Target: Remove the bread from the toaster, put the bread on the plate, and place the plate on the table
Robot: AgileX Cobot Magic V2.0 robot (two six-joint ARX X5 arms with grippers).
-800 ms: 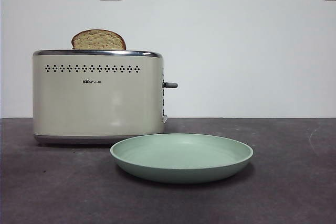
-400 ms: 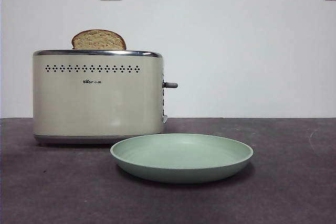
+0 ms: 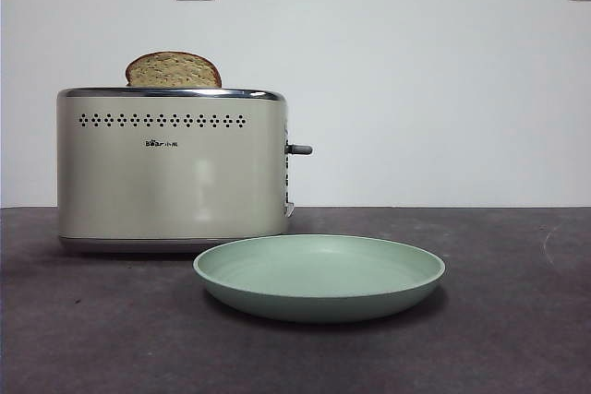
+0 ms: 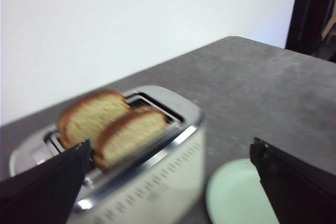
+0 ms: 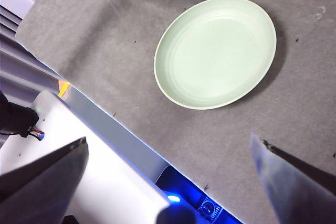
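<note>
The round, shallow mint-green plate [image 3: 319, 277] lay empty on the dark grey matte counter [image 3: 499, 339], nearest the front camera and just in front of the boxy cream toaster [image 3: 172, 173] with its chrome rim, toward the side with the grey lever [image 3: 299, 149]. In the toaster's near slot stood the tan, brown-crusted bread [image 4: 131, 134]; a dome-topped, speckled brown slice [image 3: 174, 70] rose from the far slot. The left pincer [image 4: 168, 182] hung short of the toaster, higher than its top, jaws spread wide, gripping nothing. The right pincer [image 5: 173, 182] hung high above the counter, on the plate's side away from the toaster, jaws likewise wide apart and empty.
</note>
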